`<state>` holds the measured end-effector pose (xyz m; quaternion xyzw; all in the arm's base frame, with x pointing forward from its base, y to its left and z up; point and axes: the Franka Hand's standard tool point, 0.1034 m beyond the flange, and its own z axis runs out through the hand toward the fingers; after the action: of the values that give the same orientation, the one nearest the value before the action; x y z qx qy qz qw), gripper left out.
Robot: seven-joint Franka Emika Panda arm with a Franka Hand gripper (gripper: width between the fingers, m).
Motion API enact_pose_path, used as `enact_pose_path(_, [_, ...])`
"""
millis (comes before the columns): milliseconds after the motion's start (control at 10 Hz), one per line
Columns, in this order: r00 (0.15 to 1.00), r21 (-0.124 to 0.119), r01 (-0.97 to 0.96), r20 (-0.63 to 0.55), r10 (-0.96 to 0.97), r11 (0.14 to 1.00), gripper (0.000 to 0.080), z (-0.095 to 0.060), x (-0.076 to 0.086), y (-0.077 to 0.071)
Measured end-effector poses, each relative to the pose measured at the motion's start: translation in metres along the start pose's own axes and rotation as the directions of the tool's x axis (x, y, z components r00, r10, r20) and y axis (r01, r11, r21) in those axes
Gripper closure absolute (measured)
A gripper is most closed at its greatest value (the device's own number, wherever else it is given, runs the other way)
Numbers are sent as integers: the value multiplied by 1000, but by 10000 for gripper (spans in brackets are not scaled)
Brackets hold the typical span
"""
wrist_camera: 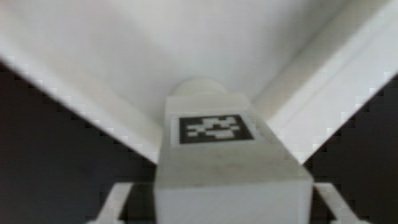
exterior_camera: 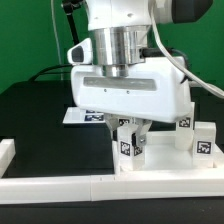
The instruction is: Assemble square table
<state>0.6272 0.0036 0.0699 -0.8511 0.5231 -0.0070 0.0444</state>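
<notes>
The square table's white slab (exterior_camera: pixel 160 165) lies at the front of the exterior view, and its corner fills the wrist view (wrist_camera: pixel 107 50). One white tagged leg block (exterior_camera: pixel 128 148) stands upright on the slab near that corner. My gripper (exterior_camera: pixel 132 135) reaches straight down over it. In the wrist view the leg (wrist_camera: pixel 217 127) sits between my two fingers (wrist_camera: pixel 125 200), which appear closed on its sides. Two more leg blocks (exterior_camera: pixel 203 143) (exterior_camera: pixel 185 122) stand at the exterior view's right. The fourth leg is out of sight.
White border rails run along the front (exterior_camera: pixel 60 185) and the exterior view's left (exterior_camera: pixel 6 150). The marker board (exterior_camera: pixel 75 115) lies behind my gripper on the black table. A green wall stands at the back.
</notes>
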Motion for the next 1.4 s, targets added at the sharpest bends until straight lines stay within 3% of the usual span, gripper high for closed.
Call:
enact_pose_path(100, [987,-31,-160,32,161,987,506,-1,0,-2])
enact_pose_path(300, [848,-107,-508,116,518,855,506,-9,6,-6])
enact_pose_path(500, [751,-138,-640,96,653,756,506,-6,3,-5])
enact_pose_path(700, [683,-148,-713,76,726,686,506,-5,3,-4])
enact_pose_path(900, [662,-143,-736,50,748,662,506,-3,4,-1])
enact_pose_path(1000, [663,-148,-735,49,747,662,418,-2,3,1])
enact_pose_path(1100, [663,-147,-735,49,747,662,418,-1,3,1])
enact_pose_path(1200, [663,-147,-735,49,747,662,240,-1,4,1])
enact_pose_path(1300, [664,-147,-734,49,746,663,178,-1,3,0])
enact_pose_path(1400, [672,-146,-726,53,738,672,178,-5,-2,-1])
